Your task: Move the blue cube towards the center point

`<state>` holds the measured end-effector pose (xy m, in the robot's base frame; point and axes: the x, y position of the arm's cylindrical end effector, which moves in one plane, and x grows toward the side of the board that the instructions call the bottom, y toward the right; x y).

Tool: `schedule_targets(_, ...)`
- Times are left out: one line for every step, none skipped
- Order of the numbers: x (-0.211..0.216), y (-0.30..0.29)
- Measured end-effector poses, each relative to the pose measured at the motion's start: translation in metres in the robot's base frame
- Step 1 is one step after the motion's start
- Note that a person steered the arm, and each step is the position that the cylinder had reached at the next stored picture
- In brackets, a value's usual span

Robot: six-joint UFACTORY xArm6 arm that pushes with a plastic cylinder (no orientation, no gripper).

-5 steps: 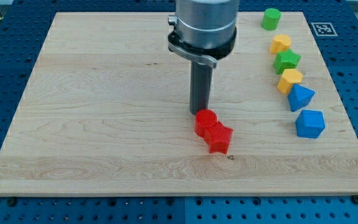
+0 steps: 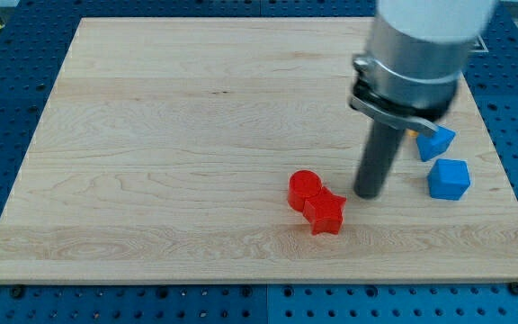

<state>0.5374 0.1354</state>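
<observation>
1. Red blocks come nearest the view's bottom: a red star-shaped block (image 2: pixel 325 213) touching a red cylinder (image 2: pixel 303 187) that sits at its ten o'clock, both on the wooden board (image 2: pixel 151 162).
2. Next back, my tip (image 2: pixel 368 193) rests on the board just beside the red pair, at about three o'clock from the cylinder, touching neither as far as I can see.
3. The blue cube (image 2: pixel 448 178) lies near the board's right edge, at roughly three o'clock from my tip and clearly apart from it, with bare wood between.
4. A second blue block (image 2: pixel 436 139), wedge-like, sits at the cube's eleven o'clock, near it; the arm's body partly hides it and covers whatever lies further back.
5. No pincer exists on this arm: the rod has nothing to open or close and holds nothing.
6. The cube looks small, light and rigid, likely to slide easily and to spin if struck off-centre. I judge the contact should be the middle of its right-hand face, pushing toward nine o'clock, so my tip must first circle round it.
</observation>
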Motion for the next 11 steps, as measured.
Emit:
schedule_targets(0.035, 0.071)
schedule_targets(0.039, 0.145)
schedule_targets(0.019, 0.172)
schedule_targets(0.016, 0.171)
schedule_targets(0.003, 0.164)
schedule_targets(-0.006, 0.142)
schedule_targets(-0.014, 0.107)
schedule_targets(-0.029, 0.074)
schedule_targets(-0.035, 0.049)
schedule_targets(-0.038, 0.019)
schedule_targets(-0.056, -0.012)
